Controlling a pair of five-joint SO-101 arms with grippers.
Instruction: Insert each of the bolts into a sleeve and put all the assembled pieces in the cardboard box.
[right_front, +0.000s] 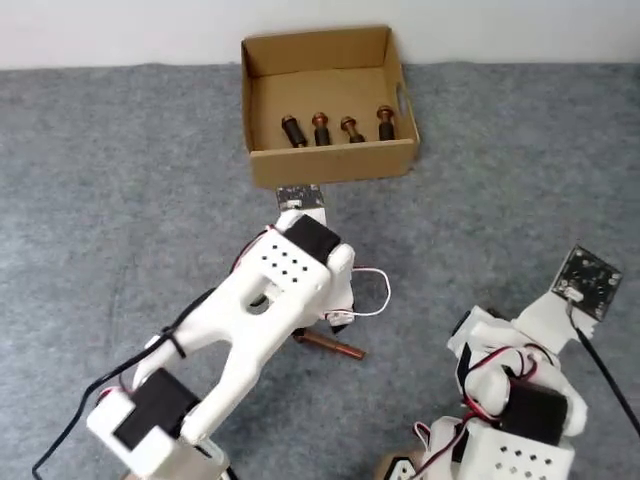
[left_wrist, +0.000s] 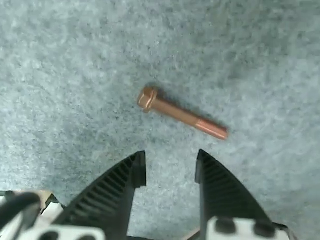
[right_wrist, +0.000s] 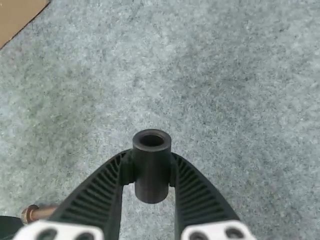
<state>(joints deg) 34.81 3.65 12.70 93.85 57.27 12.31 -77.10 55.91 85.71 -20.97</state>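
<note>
The bolt (left_wrist: 182, 119) lies flat on the table (left_wrist: 260, 50), mid-frame in the left wrist view, just beyond the open left jaws, its long axis slanting across their gap. The right jaws clamp a sleeve (right_wrist: 151, 170).

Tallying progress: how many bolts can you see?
5 bolts. Four sit in a row inside the cardboard box; one lies bare on the carpet ahead of the left gripper. The arms may hide more.

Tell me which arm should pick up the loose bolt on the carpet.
Left. The left gripper is open and hangs close over the bolt, while the right gripper is shut on a sleeve.
</note>
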